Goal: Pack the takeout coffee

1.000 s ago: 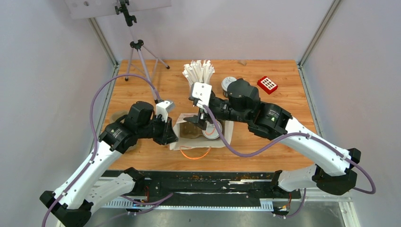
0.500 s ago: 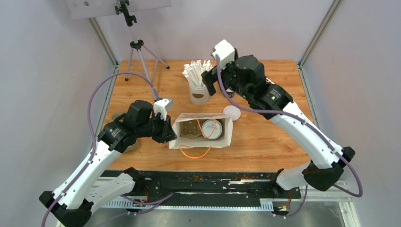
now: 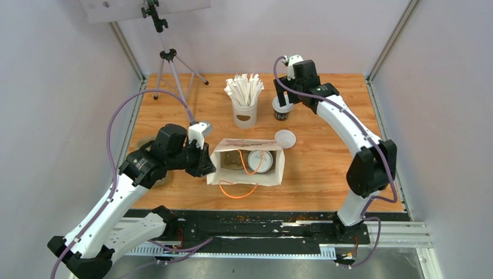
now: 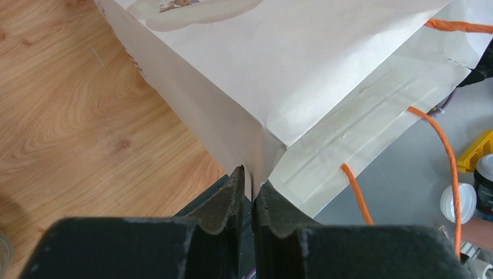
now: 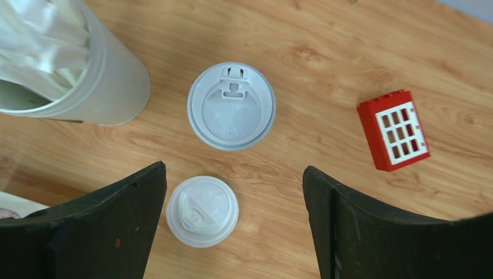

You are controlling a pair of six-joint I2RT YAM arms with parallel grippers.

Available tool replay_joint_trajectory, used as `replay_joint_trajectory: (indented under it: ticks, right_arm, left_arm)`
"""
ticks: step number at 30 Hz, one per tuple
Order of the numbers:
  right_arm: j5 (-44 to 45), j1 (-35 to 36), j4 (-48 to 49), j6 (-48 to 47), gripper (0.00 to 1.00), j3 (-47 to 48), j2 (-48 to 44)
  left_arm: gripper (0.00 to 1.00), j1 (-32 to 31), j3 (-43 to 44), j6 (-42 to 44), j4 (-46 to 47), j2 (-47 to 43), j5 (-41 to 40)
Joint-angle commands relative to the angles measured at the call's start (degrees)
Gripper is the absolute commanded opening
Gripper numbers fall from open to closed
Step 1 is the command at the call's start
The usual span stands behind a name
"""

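Nearest the arm bases, the L gripper (image 4: 252, 181) was pinched tight on the left side edge of a white paper bag (image 3: 247, 177). Its fingers were together w/ only the paper fold between them. The bag stood open-topped near the front centre of the wooden table (image 3: 325, 174). Its orange cord handles (image 4: 356, 196) looped from the rim, one inside the bag and one out over the near side.

Inside the bag, towards its right, sat the first coffee cup (image 3: 260, 161), seen from above as a round white lid. A beige-brown insert (image 3: 232, 159) lay to the lid's left, detail unclear. Just beside the bag's far right corner, a loose white lid (image 3: 285, 138) lay flat on the wood.

Further back, a white cup of paper-wrapped sticks (image 3: 245, 113) stood upright. Just to its right stood the second coffee cup (image 3: 281, 111), dark brown w/ its white lid on, upright on the table.

The R gripper (image 5: 232, 170) hovered above that cup, not touching it, fingers spread wide and holding nothing. Its wrist view looked straight down, w/ the lidded cup and the loose lid both showing in the gap between the two black fingers. A red block (image 5: 394, 129) w/ a white grid face lay on the wood, apart from the cup.

At the far left rear stood a silver-grey tripod (image 3: 168, 64).
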Motion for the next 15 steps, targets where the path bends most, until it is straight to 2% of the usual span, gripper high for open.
replay_joint_trajectory:
  ticks: [1, 4, 7, 15]
  right_arm:
    - [-6.9, -1.4, 8.0, -1.5, 0.85, 0.9, 5.8]
    - [-9.4, -1.4, 12.7, -2.0, 0.84, 1.1, 9.2]
    - [-5.4, -1.4, 14.1, -1.1, 0.87, 2.3, 12.7]
    - [-4.4, -2.5, 17.7, -3.6, 0.92, 1.1, 14.3]
  left_arm:
    - [0.17, 0.2, 3.0, 1.8, -1.4, -0.7, -0.4]
    - [0.17, 0.1, 3.2, 1.9, -1.6, -0.7, -0.6]
    - [0.17, 0.1, 3.4, 2.3, -1.8, -0.4, -0.8]
    - [0.17, 0.1, 4.2, 2.2, -1.7, 1.1, -1.0]
